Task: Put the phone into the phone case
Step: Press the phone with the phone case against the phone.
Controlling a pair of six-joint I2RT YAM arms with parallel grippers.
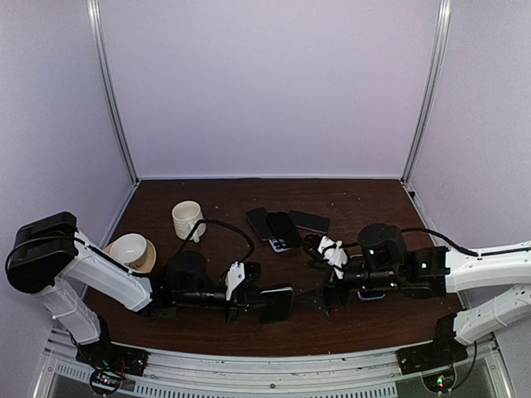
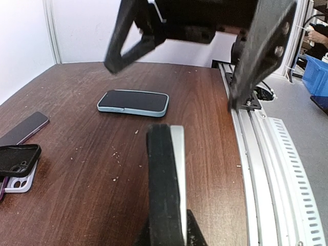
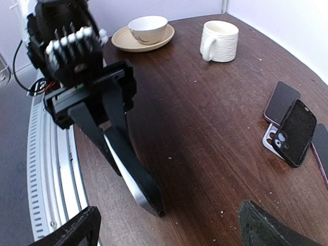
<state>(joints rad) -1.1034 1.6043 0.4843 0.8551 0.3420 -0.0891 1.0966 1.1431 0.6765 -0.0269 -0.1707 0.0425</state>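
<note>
My left gripper (image 1: 261, 303) is shut on a black phone case (image 2: 160, 184) with a silver-edged phone (image 2: 178, 174) flat against it. The pair stands on edge, just above the table near its front. Whether the phone sits fully inside the case I cannot tell. In the right wrist view the same pair (image 3: 134, 171) slants down from the left gripper's fingers. My right gripper (image 1: 328, 294) faces it from the right, open wide. Its fingers (image 2: 259, 56) are apart from the pair and nothing is between them.
A phone in a light blue case (image 2: 133, 101) lies flat under the right arm. Further back lie more phones and cases (image 1: 282, 228). A cream mug (image 1: 187, 220) and a bowl on a saucer (image 1: 130, 249) stand at the left. The metal rail (image 2: 277, 169) runs along the front edge.
</note>
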